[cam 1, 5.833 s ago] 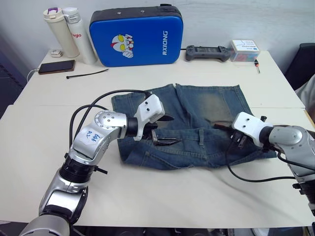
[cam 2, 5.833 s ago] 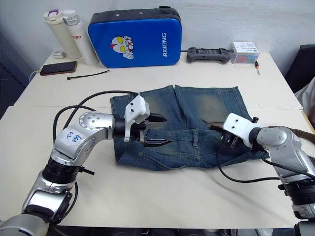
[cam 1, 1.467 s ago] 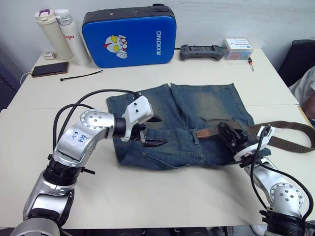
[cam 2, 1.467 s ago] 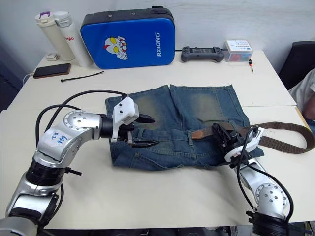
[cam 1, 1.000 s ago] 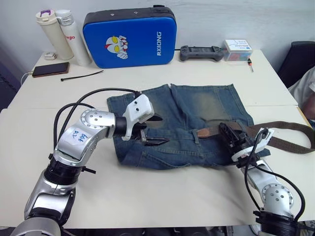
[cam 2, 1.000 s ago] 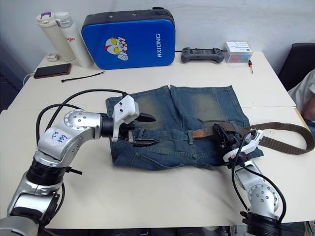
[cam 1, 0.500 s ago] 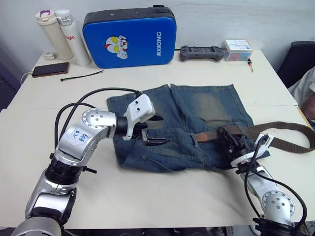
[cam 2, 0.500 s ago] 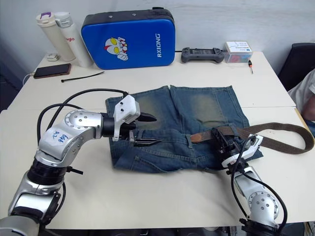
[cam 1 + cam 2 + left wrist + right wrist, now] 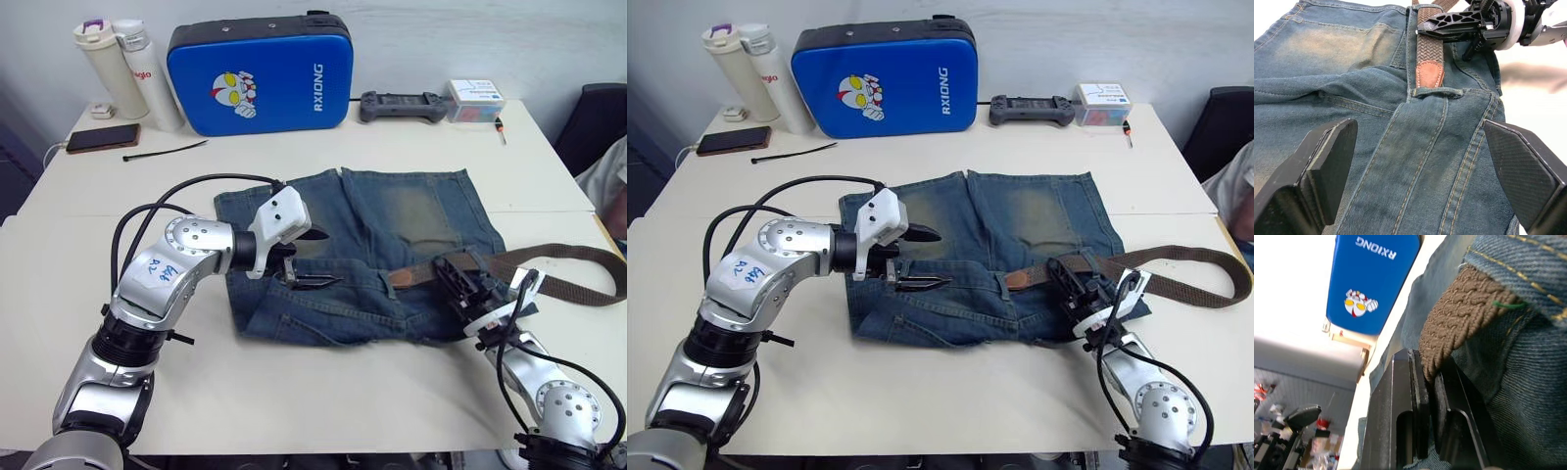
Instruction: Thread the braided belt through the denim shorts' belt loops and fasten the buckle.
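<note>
Looking down from the head view, the shorts (image 9: pixel 358 250) lie across the middle of the surface (image 9: pixel 294 392), waistband toward the near edge. The belt (image 9: pixel 431 268) runs under a loop near the right hip, its tan tip now a little further toward the shorts' middle than a second ago, while its tail curves off toward the right edge. That small advance suggests the threading is under way, with several loops (image 9: pixel 1431 91) left and the buckle not yet brought round.

The right tool (image 9: pixel 460 284) sits on the waistband at the right hip, pinching the belt. The left tool (image 9: pixel 312 269) hovers over the waistband's left half, fingers spread, well apart from the tip.

From the left wrist view, the tip (image 9: pixel 1429 74) points straight at the next loop, just short of it, with both spread fingers (image 9: pixel 1317 166) flanking the waistband.

From the right wrist view, the braid (image 9: pixel 1459 320) is clamped between the pressed-together fingers (image 9: pixel 1400 406), emerging from under a denim fold.
</note>
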### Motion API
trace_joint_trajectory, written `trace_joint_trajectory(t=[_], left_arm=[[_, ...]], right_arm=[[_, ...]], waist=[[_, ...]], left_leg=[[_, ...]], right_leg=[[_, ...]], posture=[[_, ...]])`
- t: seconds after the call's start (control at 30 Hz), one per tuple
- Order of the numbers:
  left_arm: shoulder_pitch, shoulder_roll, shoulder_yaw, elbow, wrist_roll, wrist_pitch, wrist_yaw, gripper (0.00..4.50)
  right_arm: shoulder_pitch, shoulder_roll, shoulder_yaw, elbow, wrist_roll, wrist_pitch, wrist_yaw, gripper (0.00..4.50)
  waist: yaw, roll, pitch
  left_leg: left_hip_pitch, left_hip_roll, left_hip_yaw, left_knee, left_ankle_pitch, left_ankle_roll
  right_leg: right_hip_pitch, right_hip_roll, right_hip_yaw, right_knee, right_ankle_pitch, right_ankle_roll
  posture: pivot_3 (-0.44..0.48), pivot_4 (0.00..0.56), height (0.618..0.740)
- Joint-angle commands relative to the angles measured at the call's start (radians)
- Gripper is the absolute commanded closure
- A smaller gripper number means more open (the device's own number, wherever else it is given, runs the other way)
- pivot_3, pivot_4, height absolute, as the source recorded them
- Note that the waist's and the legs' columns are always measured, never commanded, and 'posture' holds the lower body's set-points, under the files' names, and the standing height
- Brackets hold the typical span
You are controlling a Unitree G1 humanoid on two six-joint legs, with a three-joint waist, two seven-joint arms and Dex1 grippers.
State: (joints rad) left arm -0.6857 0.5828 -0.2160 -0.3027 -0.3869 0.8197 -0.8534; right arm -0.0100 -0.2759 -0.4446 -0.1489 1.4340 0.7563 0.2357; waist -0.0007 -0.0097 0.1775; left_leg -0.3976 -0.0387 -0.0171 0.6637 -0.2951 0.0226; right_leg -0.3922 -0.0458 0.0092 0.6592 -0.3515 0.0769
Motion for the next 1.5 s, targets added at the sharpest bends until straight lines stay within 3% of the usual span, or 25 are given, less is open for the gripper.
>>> trace_joint_trajectory(t=[0.03,0.33,0.57,0.9,1.17,1.5], left_arm=[[-0.012,0.001,0.004,-0.025,-0.004,-0.006,-0.003,0.0],[-0.017,-0.001,-0.002,-0.021,-0.002,-0.01,-0.008,0.0],[-0.018,-0.003,-0.003,-0.017,0.001,-0.017,-0.012,0.0],[-0.014,-0.003,-0.002,-0.021,0.002,-0.014,-0.007,0.0],[-0.005,-0.001,0.0,-0.028,0.004,-0.013,0.0,0.0],[0.001,0.009,0.008,-0.039,0.001,-0.006,0.012,0.0]], right_arm=[[0.038,-0.002,0.019,-0.02,0.021,0.039,0.018,4.48],[0.023,-0.012,-0.053,0.027,0.094,0.015,0.01,4.48],[0.053,-0.038,-0.025,0.018,0.096,0.065,0.042,4.48],[0.03,0.027,0.015,0.029,0.024,0.016,0.03,4.48],[0.016,0.066,0.023,0.012,0.1,0.042,-0.021,4.48],[-0.028,0.144,0.131,0.054,-0.051,0.001,-0.028,4.48]], waist=[[-0.001,0.0,0.0],[0.0,0.0,0.0],[0.0,0.0,0.0],[-0.005,0.0,0.0],[-0.013,-0.001,-0.001],[-0.037,-0.005,-0.003]], left_leg=[[0.0,0.0,0.0,0.0,0.0,0.0],[0.0,0.0,0.0,0.0,0.0,0.0],[0.0,0.0,0.0,0.0,0.0,0.0],[0.0,0.0,0.0,0.0,0.0,0.0],[0.002,0.0,0.0,0.0,0.0,0.0],[0.009,0.001,0.001,-0.01,0.0,0.0]], right_leg=[[0.0,0.0,0.0,0.0,0.0,0.0],[0.0,0.0,0.0,0.0,0.0,0.0],[0.0,0.0,0.0,-0.001,0.0,0.0],[0.0,0.0,0.0,0.0,0.0,0.0],[0.0,0.0,0.001,0.0,0.0,-0.001],[0.001,0.0,0.002,0.0,-0.001,-0.001]], posture=[[0.0,0.15,0.74],[0.0,0.15,0.74],[0.0,0.15,0.74],[0.0,0.15,0.74],[0.0,0.15,0.74],[0.0,0.15,0.74]])
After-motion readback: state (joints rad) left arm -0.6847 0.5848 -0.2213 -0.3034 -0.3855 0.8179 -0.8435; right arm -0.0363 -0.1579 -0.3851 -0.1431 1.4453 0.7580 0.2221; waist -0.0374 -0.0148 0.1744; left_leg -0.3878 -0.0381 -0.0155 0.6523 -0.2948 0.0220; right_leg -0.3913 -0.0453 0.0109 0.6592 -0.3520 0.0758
